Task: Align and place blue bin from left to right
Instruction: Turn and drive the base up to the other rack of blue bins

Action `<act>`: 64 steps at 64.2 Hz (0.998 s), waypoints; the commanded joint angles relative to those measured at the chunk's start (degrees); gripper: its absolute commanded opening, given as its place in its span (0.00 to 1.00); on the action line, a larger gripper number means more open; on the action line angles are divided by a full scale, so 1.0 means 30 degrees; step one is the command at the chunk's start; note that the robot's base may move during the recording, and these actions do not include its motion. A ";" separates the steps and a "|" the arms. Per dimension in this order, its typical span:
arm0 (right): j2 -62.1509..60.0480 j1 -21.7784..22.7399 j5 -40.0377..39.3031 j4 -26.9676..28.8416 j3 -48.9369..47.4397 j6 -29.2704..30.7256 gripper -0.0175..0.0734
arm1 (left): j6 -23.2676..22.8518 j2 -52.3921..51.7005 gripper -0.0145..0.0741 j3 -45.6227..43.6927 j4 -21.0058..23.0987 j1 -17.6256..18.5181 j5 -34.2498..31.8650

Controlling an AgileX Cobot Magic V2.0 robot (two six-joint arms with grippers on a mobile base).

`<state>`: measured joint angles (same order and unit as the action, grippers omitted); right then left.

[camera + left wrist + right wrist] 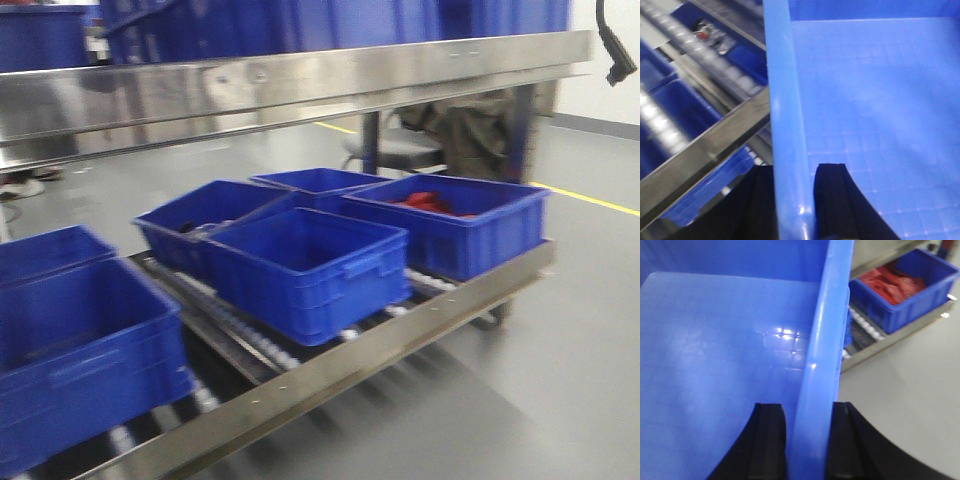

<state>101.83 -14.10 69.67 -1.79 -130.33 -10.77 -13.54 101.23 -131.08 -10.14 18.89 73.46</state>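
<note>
the left gripper (790,172) has its jaws narrow, one black finger on each side of the left wall (785,90) of the bin (880,100), pinching it. the right gripper (807,412) does the same on the right wall (822,330), jaws narrow on the plastic. so the bin hangs between the two arms, held by its thin walls, empty inside, close under both wrist cameras. the front view does not show it.

just past the left wall a steel rail (705,150) runs slantwise. past the right wall, well apart, a red-filled bin (910,287) sits at the right end of the rack, with bare floor beside it. in the front view a middle bin (305,265) stands askew on the rollers (250,340), others pressed behind it. that picture is smeared, so the base is likely moving.

risks, as i judge them: the grip is on the walls only, so if one arm leads the other the bin twists and a wall can slide out of the fingers. lowered without a clear view, its edge could catch the rail or land on a neighbour, since the free room in the row looks tight. it could also settle crooked and creep along the rollers, out of line.
</note>
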 commanded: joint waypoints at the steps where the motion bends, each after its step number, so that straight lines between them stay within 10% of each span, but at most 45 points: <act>1: -0.0542 -0.0139 -0.2898 -0.0021 -0.0374 0.0770 0.11 | 0.0289 -0.0437 0.15 -0.0358 0.0177 0.0112 -0.1505; 64: -0.0542 -0.0139 -0.2898 -0.0021 -0.0374 0.0770 0.11 | 0.0289 -0.0437 0.15 -0.0358 0.0177 0.0112 -0.1505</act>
<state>101.83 -14.10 69.78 -1.79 -130.33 -10.77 -13.54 101.23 -131.08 -10.14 18.89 73.46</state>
